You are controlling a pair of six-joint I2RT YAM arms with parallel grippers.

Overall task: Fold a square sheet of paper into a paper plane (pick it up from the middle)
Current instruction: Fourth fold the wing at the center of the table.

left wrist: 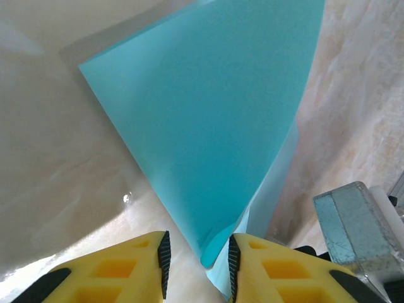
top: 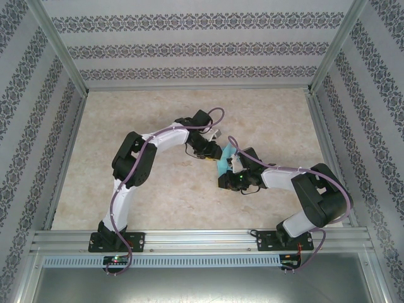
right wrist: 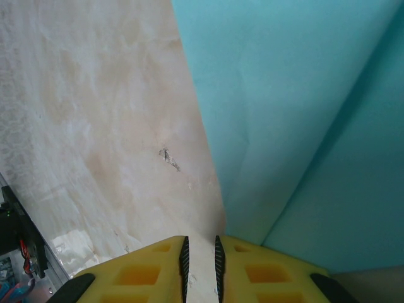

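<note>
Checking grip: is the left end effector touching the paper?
Cannot tell. Left wrist view: left end effector straddles the paper tip; one pad clear, other unclear.

Beige marbled table [top: 158,202] fills mid-frame; cyan paper [top: 223,163] rests just right of centre, one flap lifted.

seen from above, the cyan paper [top: 222,165] is mostly hidden.

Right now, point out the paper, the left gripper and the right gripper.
paper [left wrist: 214,126]: left wrist view, middle of its upper cyan face.
left gripper [left wrist: 199,255]: left wrist view, midway between the yellow fingertips.
right gripper [right wrist: 201,252]: right wrist view, midway between the yellow fingertips.
</note>
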